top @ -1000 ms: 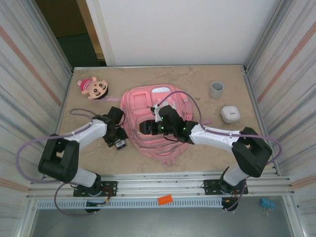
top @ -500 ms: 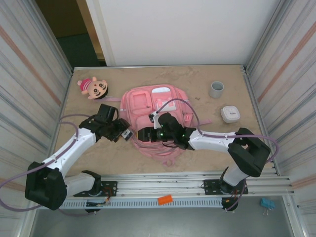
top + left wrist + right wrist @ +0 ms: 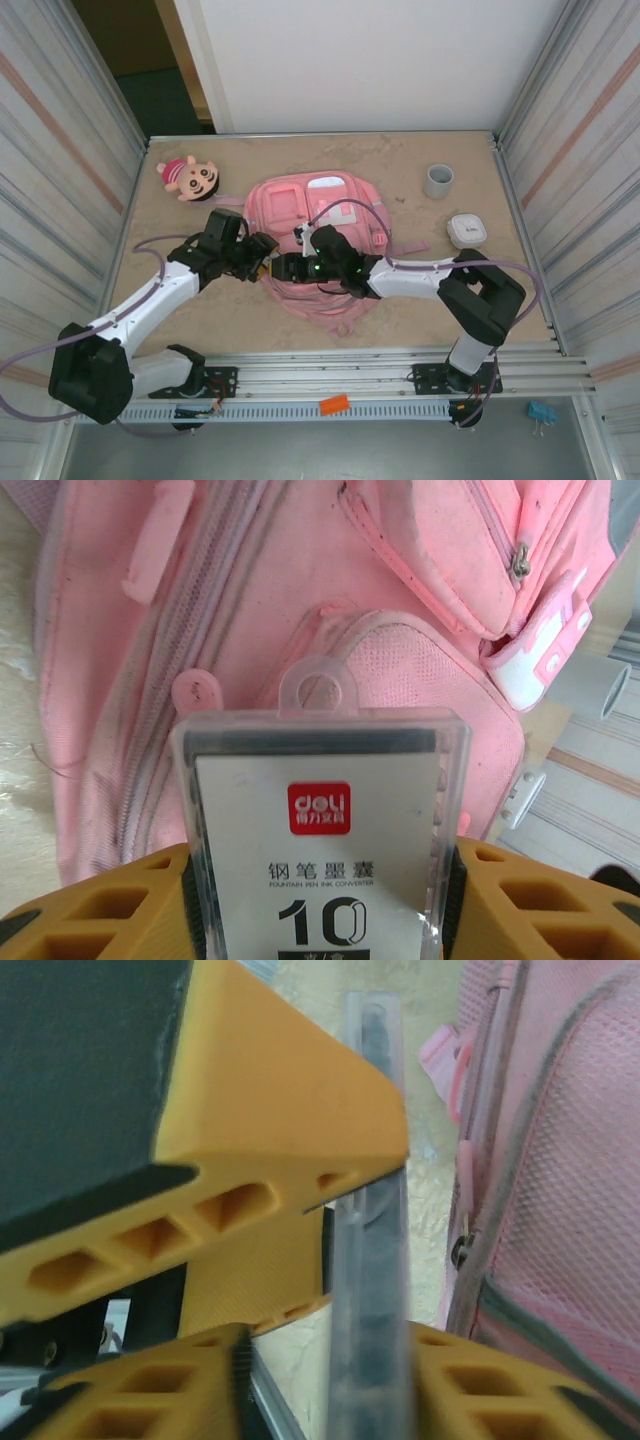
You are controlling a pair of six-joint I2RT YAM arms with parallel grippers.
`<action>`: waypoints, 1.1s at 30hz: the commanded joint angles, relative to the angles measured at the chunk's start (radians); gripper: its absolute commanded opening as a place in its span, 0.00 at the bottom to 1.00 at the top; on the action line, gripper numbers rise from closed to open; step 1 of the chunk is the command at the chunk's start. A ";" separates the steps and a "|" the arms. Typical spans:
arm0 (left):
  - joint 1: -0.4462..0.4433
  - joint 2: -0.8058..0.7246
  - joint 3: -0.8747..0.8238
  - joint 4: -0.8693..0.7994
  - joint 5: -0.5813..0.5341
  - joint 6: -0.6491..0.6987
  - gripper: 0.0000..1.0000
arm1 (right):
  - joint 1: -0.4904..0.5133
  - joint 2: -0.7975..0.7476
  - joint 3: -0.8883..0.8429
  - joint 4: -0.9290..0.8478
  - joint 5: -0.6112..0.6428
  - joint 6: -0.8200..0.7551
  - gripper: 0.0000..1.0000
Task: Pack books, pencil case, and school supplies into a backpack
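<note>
Pinching the clear case [image 3: 318,810] between its yellow fingers [image 3: 100,910], the left gripper [image 3: 262,268] is seen closed on it just over the left edge of the backpack [image 3: 330,215]. The case is a flat transparent box with a rounded hang tab at its top. A white card is held inside, printed with a red logo square, a line of dark characters and a large "10" (the lower part is cut off by the frame). The tab is pointed at a pink mesh pocket, and a zip line is seen running past it on the left.

In the right wrist view the case is met edge-on, set between the fingers of the right gripper [image 3: 335,1395]. A sliver of gap is seen on one side, so whether it is clamped there cannot be told.

The backpack is laid flat in the middle of the table [image 3: 400,160], front up, its straps sticking out to the left and right. Bare table is left between it and the left wall. The far left corner is taken by a plush doll [image 3: 190,178]. A grey cup [image 3: 438,180] and a small white box [image 3: 467,230] are set well apart from the backpack on the right.
</note>
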 commanded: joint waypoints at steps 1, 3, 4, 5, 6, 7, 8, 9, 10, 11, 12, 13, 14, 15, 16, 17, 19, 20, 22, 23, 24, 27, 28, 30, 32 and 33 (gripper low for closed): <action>-0.020 0.019 -0.001 0.058 0.026 -0.042 0.52 | -0.015 0.013 0.027 0.067 -0.031 0.024 0.18; -0.022 0.030 0.015 0.051 0.018 -0.005 0.55 | -0.030 -0.011 0.000 0.073 -0.022 0.024 0.07; -0.023 0.035 0.033 0.034 0.007 0.033 0.57 | -0.040 -0.032 -0.023 0.073 -0.018 0.023 0.04; -0.024 0.042 0.058 0.005 -0.016 0.080 0.61 | -0.054 -0.054 -0.046 0.070 -0.015 0.022 0.02; -0.027 0.050 0.084 -0.025 -0.037 0.126 0.64 | -0.069 -0.075 -0.066 0.065 -0.018 0.022 0.01; -0.032 0.056 0.111 -0.047 -0.059 0.182 0.68 | -0.086 -0.102 -0.089 0.055 -0.020 0.019 0.01; -0.038 0.063 0.142 -0.066 -0.085 0.252 0.72 | -0.104 -0.132 -0.107 0.040 -0.024 0.010 0.01; -0.047 0.068 0.170 -0.087 -0.122 0.318 0.74 | -0.120 -0.159 -0.121 0.017 -0.024 -0.003 0.01; -0.063 0.076 0.202 -0.115 -0.162 0.403 0.75 | -0.138 -0.199 -0.136 -0.014 -0.025 -0.021 0.01; -0.080 0.084 0.234 -0.134 -0.209 0.490 0.76 | -0.159 -0.237 -0.149 -0.055 -0.027 -0.040 0.01; -0.096 0.092 0.256 -0.142 -0.241 0.568 0.77 | -0.179 -0.271 -0.160 -0.089 -0.034 -0.056 0.01; -0.115 0.098 0.273 -0.140 -0.277 0.656 0.77 | -0.205 -0.313 -0.173 -0.128 -0.043 -0.074 0.01; -0.138 0.106 0.285 -0.133 -0.310 0.746 0.77 | -0.233 -0.354 -0.186 -0.167 -0.059 -0.089 0.01; -0.151 0.108 0.289 -0.117 -0.324 0.826 0.77 | -0.262 -0.388 -0.193 -0.202 -0.079 -0.103 0.02; -0.168 0.110 0.288 -0.093 -0.332 0.917 0.77 | -0.297 -0.423 -0.194 -0.252 -0.112 -0.122 0.02; -0.186 0.111 0.281 -0.055 -0.339 1.006 0.76 | -0.333 -0.450 -0.188 -0.312 -0.153 -0.143 0.03; -0.214 0.107 0.255 0.025 -0.306 1.182 0.75 | -0.397 -0.502 -0.178 -0.415 -0.210 -0.186 0.03; -0.232 0.106 0.238 0.059 -0.307 1.257 0.75 | -0.423 -0.525 -0.178 -0.449 -0.235 -0.203 0.03; -0.271 0.112 0.201 0.126 -0.278 1.471 0.75 | -0.502 -0.571 -0.187 -0.503 -0.308 -0.221 0.03; -0.289 0.117 0.192 0.138 -0.263 1.550 0.77 | -0.539 -0.586 -0.189 -0.520 -0.343 -0.225 0.03; -0.307 0.126 0.192 0.135 -0.248 1.640 0.77 | -0.580 -0.599 -0.192 -0.539 -0.391 -0.228 0.03; -0.350 0.178 0.226 0.076 -0.225 1.807 0.81 | -0.682 -0.613 -0.187 -0.612 -0.491 -0.255 0.03; -0.358 0.197 0.230 0.071 -0.231 1.844 0.82 | -0.709 -0.614 -0.183 -0.637 -0.508 -0.266 0.03; -0.368 0.230 0.234 0.069 -0.228 1.894 0.85 | -0.753 -0.613 -0.183 -0.663 -0.539 -0.278 0.03; -0.373 0.261 0.235 0.073 -0.227 1.912 0.88 | -0.788 -0.616 -0.188 -0.672 -0.566 -0.280 0.03; -0.374 0.277 0.235 0.082 -0.230 1.916 0.89 | -0.803 -0.618 -0.188 -0.680 -0.578 -0.285 0.03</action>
